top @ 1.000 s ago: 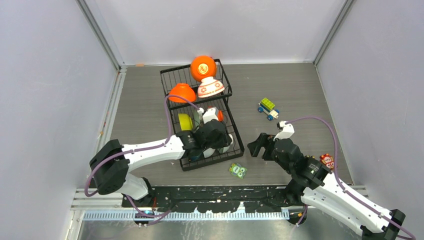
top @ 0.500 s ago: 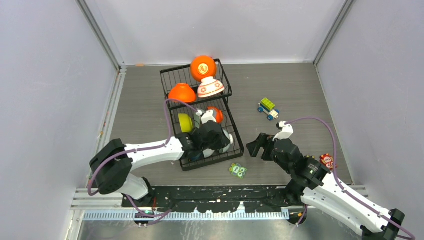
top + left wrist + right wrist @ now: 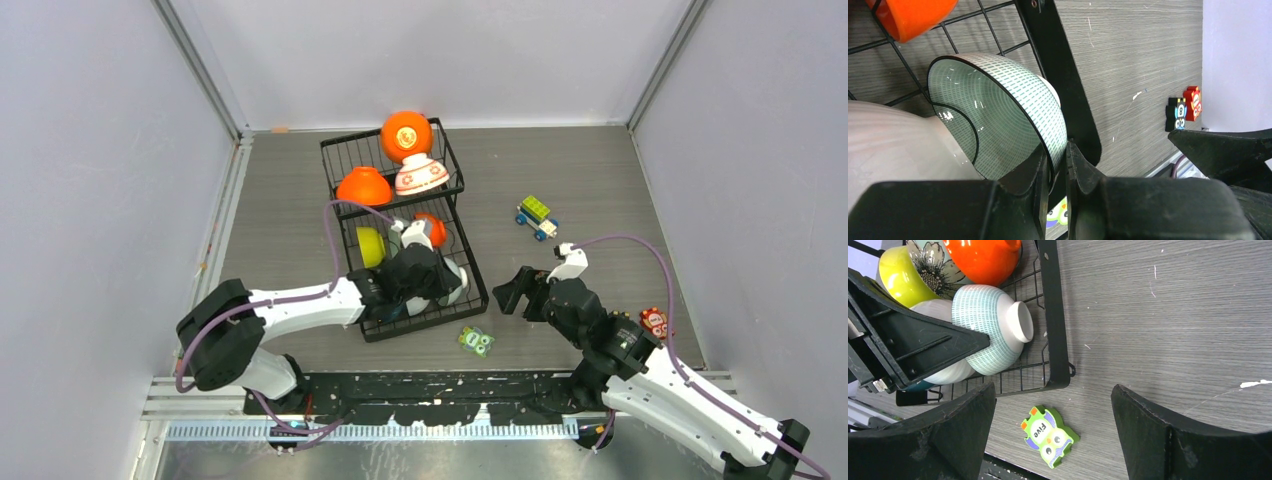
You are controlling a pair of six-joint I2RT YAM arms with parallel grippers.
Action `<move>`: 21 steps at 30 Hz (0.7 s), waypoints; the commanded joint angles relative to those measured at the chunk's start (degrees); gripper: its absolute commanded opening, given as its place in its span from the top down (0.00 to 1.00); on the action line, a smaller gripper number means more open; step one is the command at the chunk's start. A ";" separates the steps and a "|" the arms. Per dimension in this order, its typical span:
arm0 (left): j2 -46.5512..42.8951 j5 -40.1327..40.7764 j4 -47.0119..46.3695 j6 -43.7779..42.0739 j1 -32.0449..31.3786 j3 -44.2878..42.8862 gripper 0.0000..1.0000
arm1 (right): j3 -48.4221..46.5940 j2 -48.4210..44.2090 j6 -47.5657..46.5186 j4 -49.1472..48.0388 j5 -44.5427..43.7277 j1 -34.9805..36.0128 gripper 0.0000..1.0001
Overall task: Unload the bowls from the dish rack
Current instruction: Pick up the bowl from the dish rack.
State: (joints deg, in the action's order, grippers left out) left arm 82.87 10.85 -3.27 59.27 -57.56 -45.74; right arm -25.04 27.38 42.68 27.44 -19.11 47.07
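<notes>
Left wrist: left tool (image 3: pixel 1056 156) pinches mint bowl (image 3: pixel 998 115) rim; right tool (image 3: pixel 1053 387) wide.

Table (image 3: pixel 600 170) — dish rack (image 3: pixel 425 322), owl block (image 3: pixel 476 341)

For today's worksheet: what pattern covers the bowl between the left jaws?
Bowl: small green dashes on white; left wrist view.

Bowls (image 3: pixel 406 133) in dish rack (image 3: pixel 355 152), owl block (image 3: pixel 476 341) before it, likely truck (image 3: pixel 536 217) right
</notes>
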 commanded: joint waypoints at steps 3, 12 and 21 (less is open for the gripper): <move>-4.77 -1.56 -9.91 -3.34 0.30 2.85 1.00 | 0.41 -0.01 1.17 -2.69 -0.75 0.04 0.11; -7.45 -4.51 -19.67 -6.56 0.61 6.48 1.00 | 0.82 1.75 1.36 -4.29 -0.07 0.02 0.12; -7.95 -6.97 -30.67 -6.88 0.74 11.56 1.00 | 0.70 6.14 1.50 -8.30 3.05 0.04 0.15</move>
State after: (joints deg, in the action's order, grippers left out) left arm 78.74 6.02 -20.05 53.47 -56.71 -34.79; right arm -24.18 32.03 43.55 23.75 -17.26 47.07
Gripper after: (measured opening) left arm 0.153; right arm 0.853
